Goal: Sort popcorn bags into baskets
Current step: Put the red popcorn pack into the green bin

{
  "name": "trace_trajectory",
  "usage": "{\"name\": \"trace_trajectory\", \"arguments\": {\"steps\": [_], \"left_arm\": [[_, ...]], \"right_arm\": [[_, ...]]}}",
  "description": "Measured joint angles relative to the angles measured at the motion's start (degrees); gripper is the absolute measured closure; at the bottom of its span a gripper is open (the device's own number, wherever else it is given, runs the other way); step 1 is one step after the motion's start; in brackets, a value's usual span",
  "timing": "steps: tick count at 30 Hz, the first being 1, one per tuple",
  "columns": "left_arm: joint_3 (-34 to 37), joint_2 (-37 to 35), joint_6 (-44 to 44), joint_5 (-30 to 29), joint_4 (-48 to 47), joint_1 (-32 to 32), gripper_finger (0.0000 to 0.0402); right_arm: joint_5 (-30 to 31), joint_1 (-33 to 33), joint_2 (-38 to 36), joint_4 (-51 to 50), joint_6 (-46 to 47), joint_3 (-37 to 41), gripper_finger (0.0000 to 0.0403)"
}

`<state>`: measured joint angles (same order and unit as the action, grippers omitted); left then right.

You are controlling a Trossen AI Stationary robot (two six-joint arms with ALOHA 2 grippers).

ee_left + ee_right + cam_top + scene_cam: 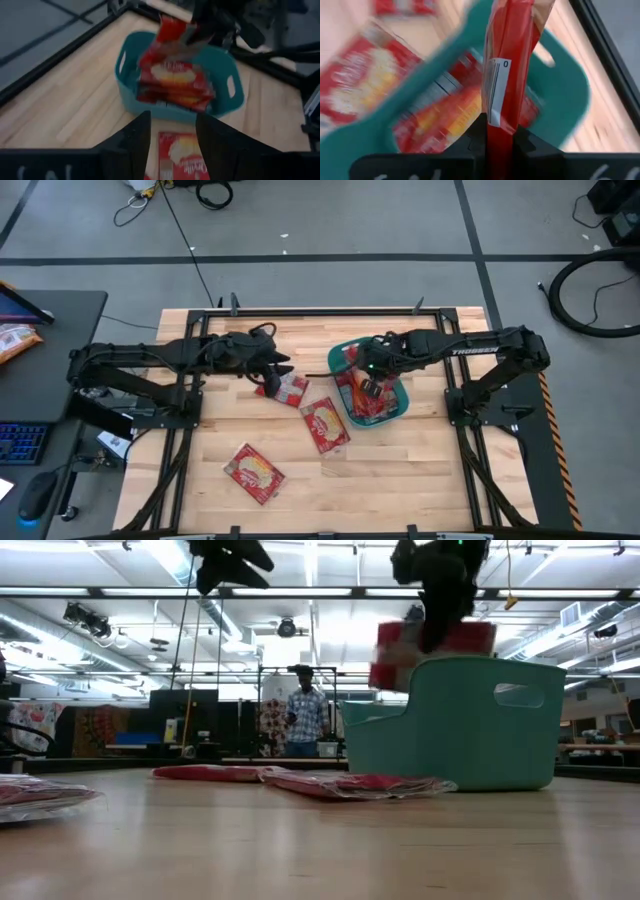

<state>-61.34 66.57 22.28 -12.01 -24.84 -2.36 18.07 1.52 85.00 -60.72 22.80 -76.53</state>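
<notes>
Right wrist view: right pincer (500,136) clamps an upright popcorn bag (507,65) over the teal basket (400,402), which holds several bags (175,87) and sits toward the counter's right side. Left pincer (172,132) is partly open, over a bag (287,388) mid-counter. Two more bags (326,425) (253,472) lie flat nearer the front edge.
</notes>
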Motion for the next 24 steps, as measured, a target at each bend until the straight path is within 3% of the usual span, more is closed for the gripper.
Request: {"name": "trace_trajectory", "arguments": {"steps": [7,14,18,24], "left_arm": [[0.0,-0.3,-0.5,-0.2,-1.6,-0.1,0.0239],[0.0,-3.5,2.6,-0.4,-7.6,-0.1,0.0239],[0.0,-5.4,1.3,-0.4,-11.6,-0.1,0.0239],[0.0,-5.6,-1.0,-0.4,-16.5,-0.1,0.0239]], "right_arm": [[0.2,0.5,6.1,-1.7,7.1,0.0,0.0365],[6.3,1.5,11.8,-5.1,13.6,0.0,0.0364],[3.8,2.2,13.5,-4.0,16.3,-0.1,0.0354],[-1.7,2.3,12.6,-0.3,16.2,-0.8,0.0308]]}}
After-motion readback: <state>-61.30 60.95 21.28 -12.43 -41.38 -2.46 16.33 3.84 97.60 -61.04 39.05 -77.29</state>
